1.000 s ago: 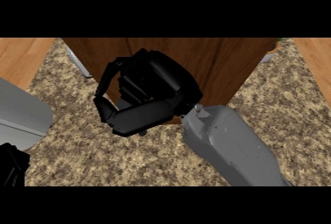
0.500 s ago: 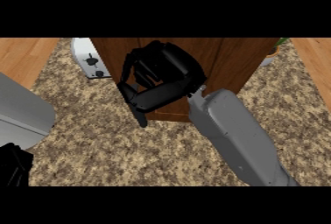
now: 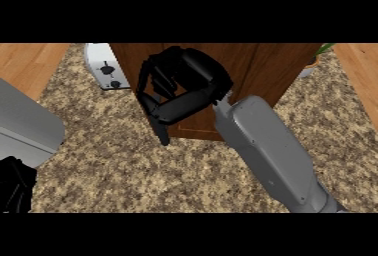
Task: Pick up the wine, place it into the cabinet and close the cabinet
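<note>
The wooden cabinet [image 3: 269, 75] stands at the back middle of the counter, its brown front facing me. My right hand [image 3: 184, 82] lies against the cabinet's left front part, fingers [image 3: 155, 117] curled and thumb across the wood, holding nothing. Its grey forearm [image 3: 269, 150] comes in from the lower right. No wine bottle shows anywhere in the view. My left hand [image 3: 15, 185] sits at the lower left edge below its grey forearm [image 3: 22, 127].
A white toaster [image 3: 103, 67] stands just left of the cabinet at the back. A potted plant [image 3: 316, 59] peeks out behind the cabinet's right side. The speckled granite counter [image 3: 111, 170] spreads in front, with wooden floor beyond both back corners.
My right hand has risen and shifted right along the cabinet front, its fingers staying curled. The toaster has come into sight at the left. The left arm has stayed in place.
</note>
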`<state>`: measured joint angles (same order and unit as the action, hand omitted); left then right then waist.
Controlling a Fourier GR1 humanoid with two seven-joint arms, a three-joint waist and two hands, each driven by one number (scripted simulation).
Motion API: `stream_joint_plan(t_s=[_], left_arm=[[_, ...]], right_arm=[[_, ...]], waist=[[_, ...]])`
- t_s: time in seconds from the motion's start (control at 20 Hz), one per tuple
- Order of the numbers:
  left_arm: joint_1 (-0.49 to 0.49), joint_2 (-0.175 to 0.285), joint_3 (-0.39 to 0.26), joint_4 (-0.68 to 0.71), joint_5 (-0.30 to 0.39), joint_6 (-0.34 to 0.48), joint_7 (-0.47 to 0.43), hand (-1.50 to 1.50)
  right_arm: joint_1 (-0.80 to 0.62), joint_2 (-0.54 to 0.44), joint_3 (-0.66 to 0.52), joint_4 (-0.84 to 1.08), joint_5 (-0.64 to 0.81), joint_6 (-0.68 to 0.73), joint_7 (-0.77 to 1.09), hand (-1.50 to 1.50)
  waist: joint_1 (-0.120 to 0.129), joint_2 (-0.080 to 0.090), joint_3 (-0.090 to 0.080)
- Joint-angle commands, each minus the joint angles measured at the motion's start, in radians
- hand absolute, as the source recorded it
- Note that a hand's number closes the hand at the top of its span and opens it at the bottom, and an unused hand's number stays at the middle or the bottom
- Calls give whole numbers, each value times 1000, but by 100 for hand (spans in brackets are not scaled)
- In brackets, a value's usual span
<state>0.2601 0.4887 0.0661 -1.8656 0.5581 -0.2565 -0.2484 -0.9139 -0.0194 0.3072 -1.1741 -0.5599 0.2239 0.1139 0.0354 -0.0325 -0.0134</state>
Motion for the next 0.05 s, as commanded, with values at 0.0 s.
stream_joint_plan(t_s=[0.0], left_arm=[[18,-11,-23,-42,-4,8,25,150]], right_arm=[[-26,-95,-127,143,14,-41,-21,150]], waist=[[-4,42,14]])
